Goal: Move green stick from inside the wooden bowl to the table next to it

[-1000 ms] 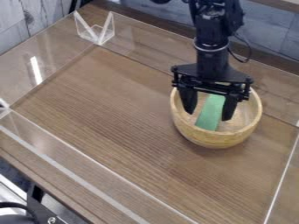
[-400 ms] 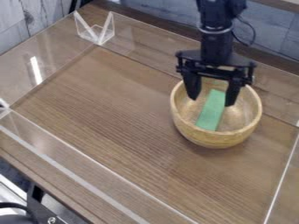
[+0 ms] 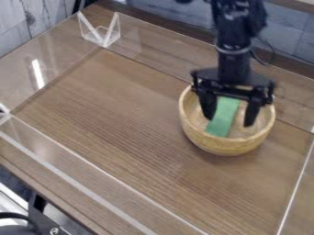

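Observation:
The wooden bowl (image 3: 194, 127) sits on the right side of the table (image 3: 110, 110). Inside it, the green stick (image 3: 225, 119) lies aslant against the bowl's pale inner wall. My gripper (image 3: 229, 110) points straight down over the bowl and is open. One dark finger (image 3: 205, 103) stands to the left of the stick and the other to its right, both reaching down inside the rim. The fingers do not press on the stick. The stick's upper end is partly hidden behind the gripper.
Clear acrylic walls (image 3: 37, 69) edge the tabletop, with a clear bracket (image 3: 101, 32) at the far left corner. Bare wood lies to the left of and in front of the bowl. The right wall (image 3: 300, 174) runs close past the bowl.
The gripper has edged slightly to the right over the bowl and stays open. The green stick and the bowl lie where they were.

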{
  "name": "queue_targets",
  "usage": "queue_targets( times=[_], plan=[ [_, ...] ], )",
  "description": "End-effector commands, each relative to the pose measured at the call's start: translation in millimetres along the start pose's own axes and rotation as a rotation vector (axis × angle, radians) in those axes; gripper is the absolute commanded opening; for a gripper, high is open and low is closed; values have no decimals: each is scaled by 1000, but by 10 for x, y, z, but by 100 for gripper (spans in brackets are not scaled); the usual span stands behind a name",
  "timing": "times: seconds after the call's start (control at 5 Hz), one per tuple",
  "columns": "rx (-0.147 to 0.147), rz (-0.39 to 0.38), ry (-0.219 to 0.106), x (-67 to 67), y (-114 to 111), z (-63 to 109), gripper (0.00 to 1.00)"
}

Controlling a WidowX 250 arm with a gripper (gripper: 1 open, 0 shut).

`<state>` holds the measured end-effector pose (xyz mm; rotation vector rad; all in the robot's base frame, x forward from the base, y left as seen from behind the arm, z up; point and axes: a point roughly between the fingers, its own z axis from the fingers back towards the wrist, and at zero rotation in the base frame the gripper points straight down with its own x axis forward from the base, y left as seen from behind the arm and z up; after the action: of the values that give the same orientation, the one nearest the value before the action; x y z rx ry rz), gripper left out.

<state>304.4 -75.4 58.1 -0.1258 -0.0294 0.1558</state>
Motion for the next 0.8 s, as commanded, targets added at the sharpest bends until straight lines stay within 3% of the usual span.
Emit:
queue_targets(
  times=[0.0,0.2,0.4,0.6],
  plan=[
    [-13,16,-40,13,-41,83,100],
    [-18,40,-50,65,29,163,100],
    [-13,14,-40,55,56,215,100],
    [-10,14,-36,51,82,146,100]
  ],
)
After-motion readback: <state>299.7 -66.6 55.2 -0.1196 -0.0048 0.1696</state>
